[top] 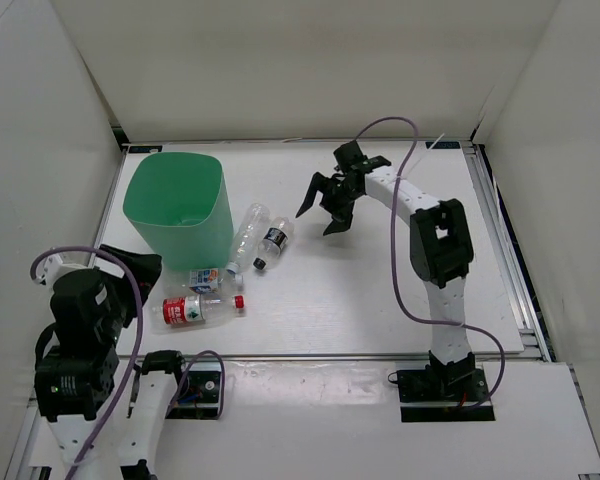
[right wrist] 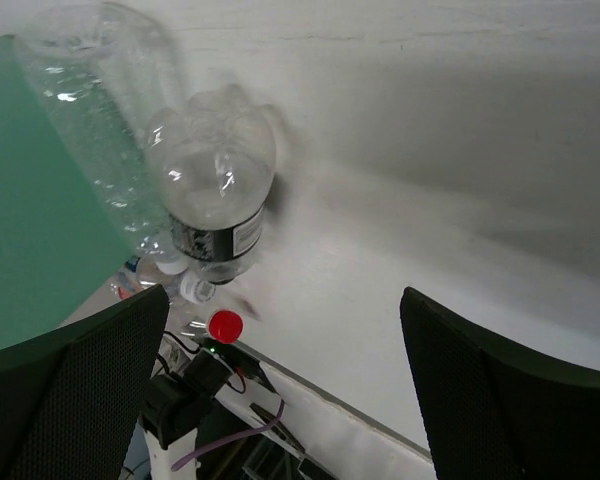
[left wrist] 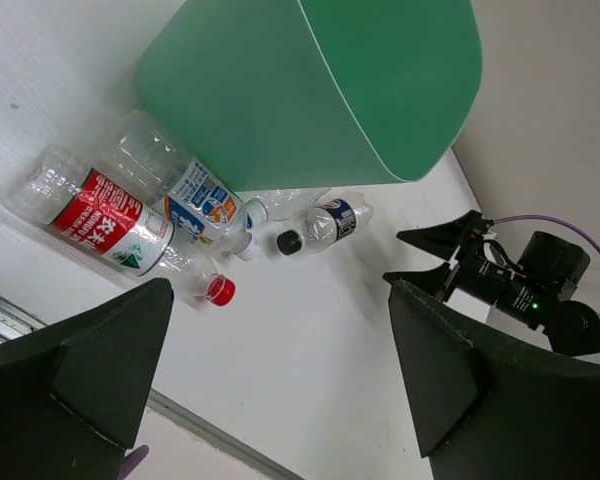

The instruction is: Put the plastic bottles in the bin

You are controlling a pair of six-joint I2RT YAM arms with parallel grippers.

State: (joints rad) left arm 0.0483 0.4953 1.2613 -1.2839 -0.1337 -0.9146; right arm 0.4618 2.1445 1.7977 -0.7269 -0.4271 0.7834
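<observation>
no bottle binned yet: the red-labelled bottle (top: 195, 311), blue-and-white bottle (top: 208, 279), unlabelled bottle (top: 244, 238) and dark-labelled bottle (top: 272, 243) lie on the table (top: 380, 300) beside the mint-green bin (top: 195, 245) (nothing visible inside). right gripper (top: 323, 208) hovers nearby, spread wide, empty; left gripper (top: 135, 272) likewise.

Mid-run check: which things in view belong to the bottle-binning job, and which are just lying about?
Part of the job:
red-labelled bottle
blue-and-white-labelled bottle
dark-labelled bottle
unlabelled bottle
mint-green bin

Not part of the job:
purple cable, rig wiring
white table, only the work surface
</observation>
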